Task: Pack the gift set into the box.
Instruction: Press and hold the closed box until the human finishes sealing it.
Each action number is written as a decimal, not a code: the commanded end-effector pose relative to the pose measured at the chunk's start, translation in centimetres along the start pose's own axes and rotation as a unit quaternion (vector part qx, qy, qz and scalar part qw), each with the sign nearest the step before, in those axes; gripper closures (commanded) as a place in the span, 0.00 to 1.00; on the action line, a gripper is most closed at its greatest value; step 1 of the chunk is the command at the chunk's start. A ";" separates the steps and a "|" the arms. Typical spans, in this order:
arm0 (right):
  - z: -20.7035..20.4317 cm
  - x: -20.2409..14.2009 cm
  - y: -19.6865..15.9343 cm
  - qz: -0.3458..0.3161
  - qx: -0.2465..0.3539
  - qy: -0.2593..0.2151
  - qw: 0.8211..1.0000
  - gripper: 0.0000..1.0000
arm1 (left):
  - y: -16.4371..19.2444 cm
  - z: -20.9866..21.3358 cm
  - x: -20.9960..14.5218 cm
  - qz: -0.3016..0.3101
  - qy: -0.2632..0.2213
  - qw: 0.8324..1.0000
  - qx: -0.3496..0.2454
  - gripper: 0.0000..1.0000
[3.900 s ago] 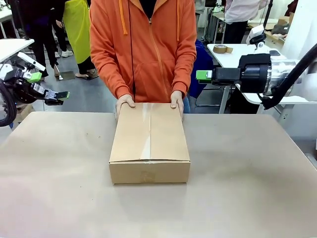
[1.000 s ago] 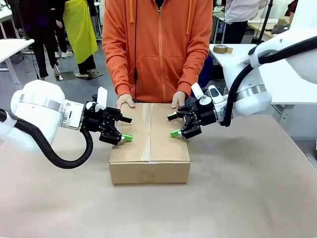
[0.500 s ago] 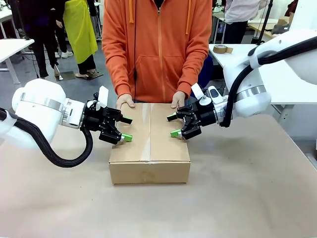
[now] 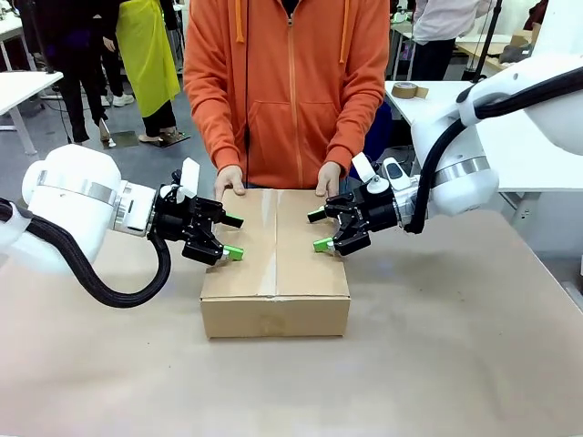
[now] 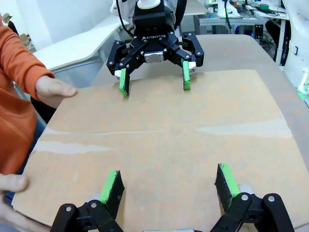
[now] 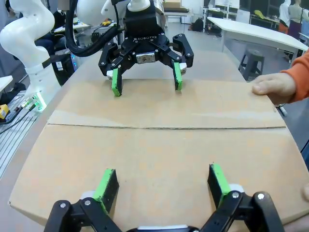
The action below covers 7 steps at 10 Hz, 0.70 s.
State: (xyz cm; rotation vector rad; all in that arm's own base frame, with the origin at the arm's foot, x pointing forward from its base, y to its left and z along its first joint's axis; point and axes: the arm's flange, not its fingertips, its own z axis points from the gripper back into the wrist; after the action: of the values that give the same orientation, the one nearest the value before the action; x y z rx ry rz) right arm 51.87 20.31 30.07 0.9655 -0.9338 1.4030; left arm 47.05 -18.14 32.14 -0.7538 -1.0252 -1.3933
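box (image 4: 275, 259): brown cardboard, lying in middle of the table (image 4: 455, 364) with its long side running from me toward the person. the top flaps are down and flat, with a seam along the middle and a strip of clear tape over it.
left gripper (image 4: 234, 236): my left jaws are spread wide and have hold of nothing. the fingers point sideways toward the middle, over the left edge of the box top, one green pad nearer the person than the other.
right gripper (image 4: 317, 230): my right jaws are spread just as wide, also with nothing between them. they reach in over the right edge of the box top.
facing: my two grippers look at each other across the closed top, well apart, with the seam between them.
contact: in the wrist views my pads sit very low over the cardboard. perhaps they touch it, but i cannot tell this surely.
person (image 4: 290, 91): in orange hooded jacket, standing at the far side of the table, close behind the box.
hands: one hand (image 4: 230, 182) rests on the far left corner of the box and the other hand (image 4: 328, 179) on the far right corner. both lie just beyond my grippers.
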 end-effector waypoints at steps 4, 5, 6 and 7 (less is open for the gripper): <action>-0.2 -0.1 0.1 0.002 -0.002 0.004 1.000 0.00 | -0.2 -0.1 -0.3 -0.006 -0.003 1.000 0.001 0.00; -0.2 -0.1 0.1 0.002 -0.002 0.004 1.000 0.00 | -0.2 -0.1 -0.3 -0.006 -0.003 1.000 0.001 0.00; -0.2 -0.1 0.1 0.002 -0.002 0.004 1.000 0.00 | -0.2 -0.1 -0.3 -0.006 -0.003 1.000 0.001 0.00; -0.2 -0.1 0.1 0.002 -0.002 0.004 1.000 0.00 | -0.2 -0.1 -0.3 -0.006 -0.003 1.000 0.001 0.00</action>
State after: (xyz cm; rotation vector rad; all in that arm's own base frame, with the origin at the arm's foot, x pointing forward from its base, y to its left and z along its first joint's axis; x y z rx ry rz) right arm 51.87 20.30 30.07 0.9655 -0.9339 1.4030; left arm 47.04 -18.15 32.15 -0.7548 -1.0254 -1.3934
